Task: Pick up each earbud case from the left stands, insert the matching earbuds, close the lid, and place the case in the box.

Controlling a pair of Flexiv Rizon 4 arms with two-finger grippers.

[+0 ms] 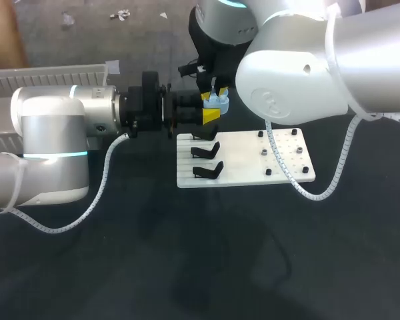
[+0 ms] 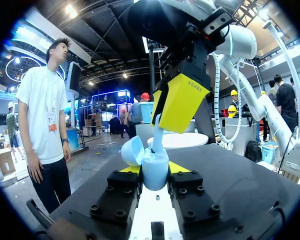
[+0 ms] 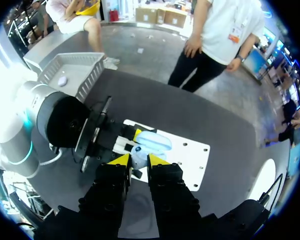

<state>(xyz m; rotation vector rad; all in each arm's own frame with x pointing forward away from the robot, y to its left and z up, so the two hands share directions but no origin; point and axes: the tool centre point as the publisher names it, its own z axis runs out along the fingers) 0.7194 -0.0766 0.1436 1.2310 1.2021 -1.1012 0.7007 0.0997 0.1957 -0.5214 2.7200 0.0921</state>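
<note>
Left claw [image 2: 155, 169] is clenched on the light-blue earbud case [image 2: 156, 176], a yellow tip pressed to each side of the body, holding it up off the dark surface [image 1: 187, 267]. The lid [image 2: 132, 149] stands open, tipped off to one side of the case. Right above it hangs the right claw [image 2: 163, 125], pointing down at a tilt, its yellow fingers [image 2: 182, 100] pinched on a pale earbud [image 2: 157, 141] whose lower end sits at the case's open mouth.

From overhead the two claws meet just past the far edge of the white board [image 1: 253, 157]: the left arm [image 1: 53, 133] comes in level from the side, the right arm [image 1: 300, 73] drops in from above. Three black stands [image 1: 207, 150] line up on the board's left part, all bare.

Looking down along the right claw [image 3: 138, 161], the earbud [image 3: 138, 152] shows between the tips and the case [image 3: 154, 141] lies just ahead of them. The white mesh box [image 3: 72, 67] sits well apart beyond the left arm, a small pale object [image 3: 62, 80] lying inside.
</note>
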